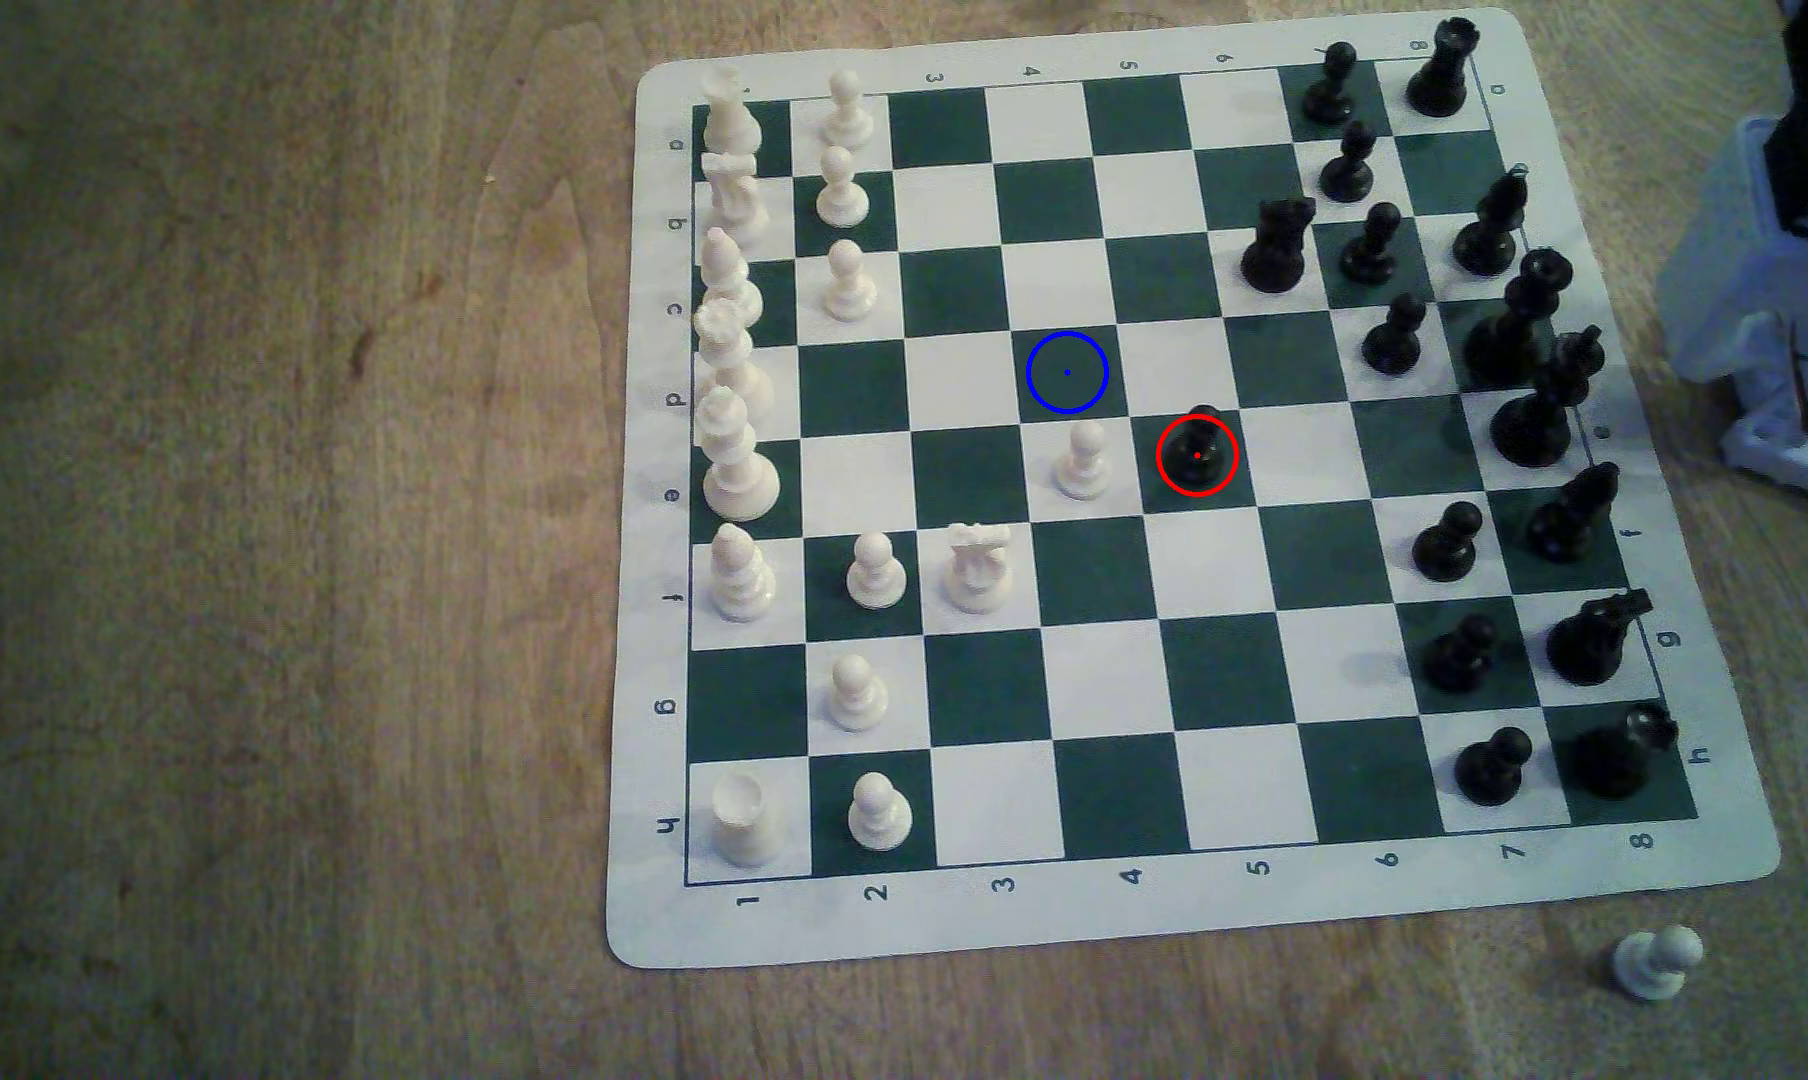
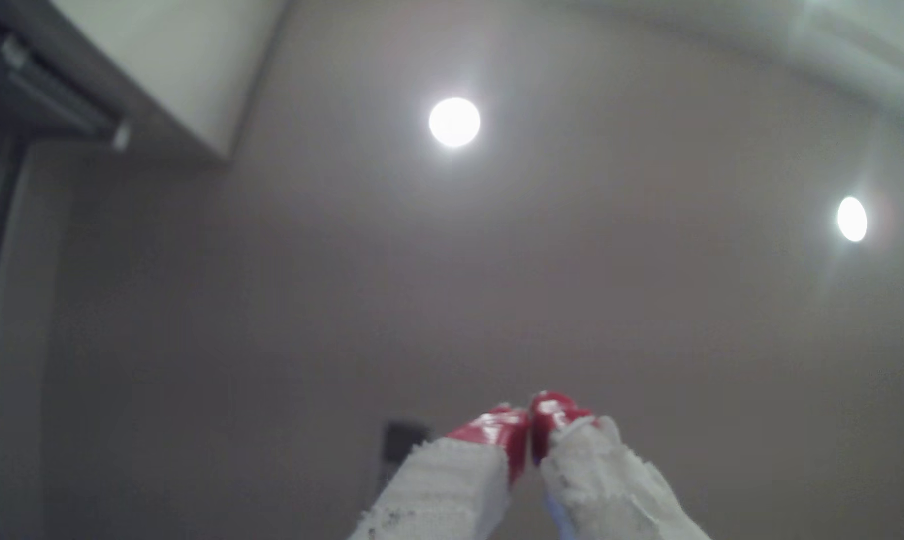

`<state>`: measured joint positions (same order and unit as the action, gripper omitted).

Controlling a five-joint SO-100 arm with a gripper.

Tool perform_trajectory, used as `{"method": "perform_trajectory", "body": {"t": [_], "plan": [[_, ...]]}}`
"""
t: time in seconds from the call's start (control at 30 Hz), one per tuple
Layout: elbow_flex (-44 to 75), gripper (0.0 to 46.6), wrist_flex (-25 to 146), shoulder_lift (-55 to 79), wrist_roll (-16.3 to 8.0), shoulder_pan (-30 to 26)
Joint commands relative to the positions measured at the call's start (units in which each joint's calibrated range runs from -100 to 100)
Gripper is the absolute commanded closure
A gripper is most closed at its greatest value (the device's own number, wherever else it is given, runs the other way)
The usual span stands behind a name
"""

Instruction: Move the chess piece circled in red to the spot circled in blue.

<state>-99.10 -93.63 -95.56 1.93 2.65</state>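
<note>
The black pawn (image 1: 1197, 449) ringed in red stands upright on a dark green square near the middle of the board (image 1: 661, 935), untouched. The blue-ringed spot (image 1: 1067, 372) is the bare green square diagonally next to it, towards the exterior view's left and further up the board. A white pawn (image 1: 1083, 462) stands just beside the black one, on the exterior view's left.

The tool (image 2: 530, 415) points up at the ceiling, its red-tipped ends pressed together on nothing. The arm's base (image 1: 1773, 312) sits off the board at the exterior view's right edge.

To my eye the arm is already moving. The reach must pass over the crowded black ranks, so a low approach could topple a tall piece. Coming down wide on the pawn could nudge the white neighbour. The pawn looks glossy and round-headed, so a pinch on the head may slip; the neck seems safer.
</note>
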Motion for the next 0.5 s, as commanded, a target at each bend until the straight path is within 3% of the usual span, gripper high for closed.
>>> {"method": "perform_trajectory", "body": {"t": [0.0, 0.2, 0.3, 0.47], "plan": [[-0.9, 46.0, 15.2, -0.2, -0.2, -0.8], [-0.9, 46.4, 44.6, -0.2, 0.0, -2.5], [-0.8, 42.9, 58.6, -0.2, 0.3, -4.6], [0.3, 43.2, 82.0, -0.1, 0.4, -5.1]]}}
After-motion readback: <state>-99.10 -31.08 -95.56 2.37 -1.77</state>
